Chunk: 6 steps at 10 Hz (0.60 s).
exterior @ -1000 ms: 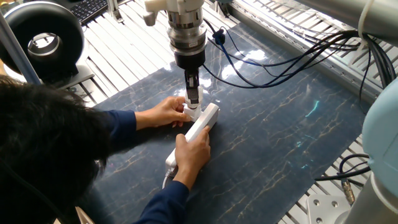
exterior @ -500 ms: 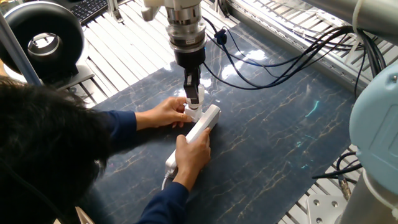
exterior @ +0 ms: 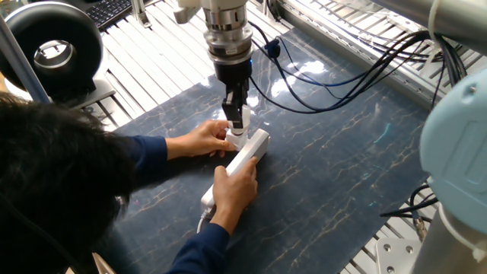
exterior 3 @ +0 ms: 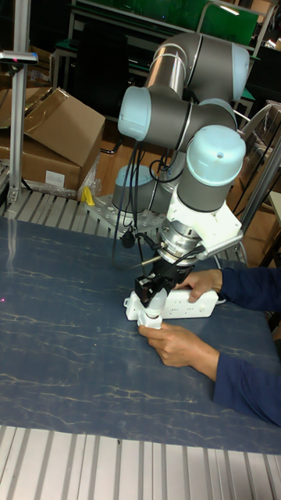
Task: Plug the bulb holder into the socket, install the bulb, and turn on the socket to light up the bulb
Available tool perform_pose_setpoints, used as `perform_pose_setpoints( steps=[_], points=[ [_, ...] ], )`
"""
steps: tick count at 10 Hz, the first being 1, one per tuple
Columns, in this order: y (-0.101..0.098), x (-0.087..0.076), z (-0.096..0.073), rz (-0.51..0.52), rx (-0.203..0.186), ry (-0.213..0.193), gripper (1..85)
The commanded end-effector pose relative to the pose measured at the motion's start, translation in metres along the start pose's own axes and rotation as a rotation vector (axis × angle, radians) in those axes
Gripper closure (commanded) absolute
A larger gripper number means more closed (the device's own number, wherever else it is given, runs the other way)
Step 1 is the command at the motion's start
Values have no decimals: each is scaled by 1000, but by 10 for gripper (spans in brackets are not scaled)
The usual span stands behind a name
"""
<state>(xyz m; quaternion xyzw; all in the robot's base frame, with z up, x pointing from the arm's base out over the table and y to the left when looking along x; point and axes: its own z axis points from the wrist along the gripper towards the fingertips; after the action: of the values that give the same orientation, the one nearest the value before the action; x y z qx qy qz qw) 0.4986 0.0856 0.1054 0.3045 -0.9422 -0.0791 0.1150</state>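
The socket (exterior: 245, 157), a long white power strip, lies on the dark mat and also shows in the tall fixed view (exterior 3: 187, 305). A person's one hand holds it, the other the bulb holder. My gripper (exterior: 237, 123) points down at a slight tilt over the strip's far end, shut on a small white piece that stands there. I take this piece for the bulb. The tall fixed view has the gripper (exterior 3: 151, 303) directly above the bulb holder (exterior 3: 150, 316) at the strip's left end. The white bulb shows between the fingers, above the holder.
A person's head and arms (exterior: 68, 190) fill the near left, with hands (exterior: 199, 138) on both sides of the strip. Black cables (exterior: 342, 76) trail across the mat's far side. A black round fixture (exterior: 53, 49) stands at the far left. Cardboard boxes (exterior 3: 55, 133) sit behind the table.
The gripper has stayed over the strip's far end, at the same height. The arm's pale blue body has swung further into the right edge. The person's hands have held still.
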Motion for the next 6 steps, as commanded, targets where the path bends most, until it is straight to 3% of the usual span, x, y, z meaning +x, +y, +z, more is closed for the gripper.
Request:
perform_pose_setpoints(
  steps=[1,2,3,4,5,6],
  points=[
    [1,-4,5,46,10,-7,843],
    [-3,-7,10,20,25,-26,760],
    [-3,-11,7,-27,10,-46,533],
    [-6,-10,-1,-67,6,-34,327],
    [-14,-6,-13,-101,17,-2,237],
    [-16,-8,-15,-116,26,-6,150]
  ],
)
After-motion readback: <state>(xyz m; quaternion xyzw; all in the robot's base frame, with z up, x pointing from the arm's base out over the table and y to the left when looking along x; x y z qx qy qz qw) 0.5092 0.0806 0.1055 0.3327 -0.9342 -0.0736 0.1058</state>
